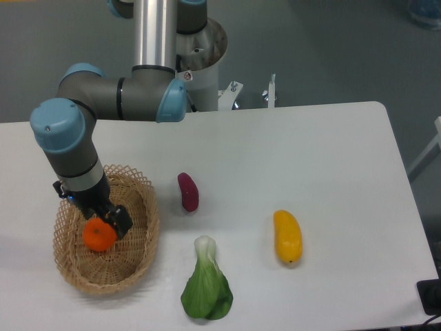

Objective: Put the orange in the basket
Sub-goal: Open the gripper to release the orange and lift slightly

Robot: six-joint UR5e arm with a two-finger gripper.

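Camera view: the orange (98, 236) sits inside the basket (141, 252) at the table's (289, 145) front-left corner. The gripper (110, 222) hangs just above; whether its fingers grip the fruit, I cannot tell. A purple vegetable (187, 191) lies mid-table.

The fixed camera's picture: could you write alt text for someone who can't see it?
A grey-and-blue robot arm's gripper hovers over an oval tan wicker basket, above a small round orange lying inside. On the white table to the right lie a purple eggplant-like vegetable, a leafy green bok choy and an elongated yellow fruit.
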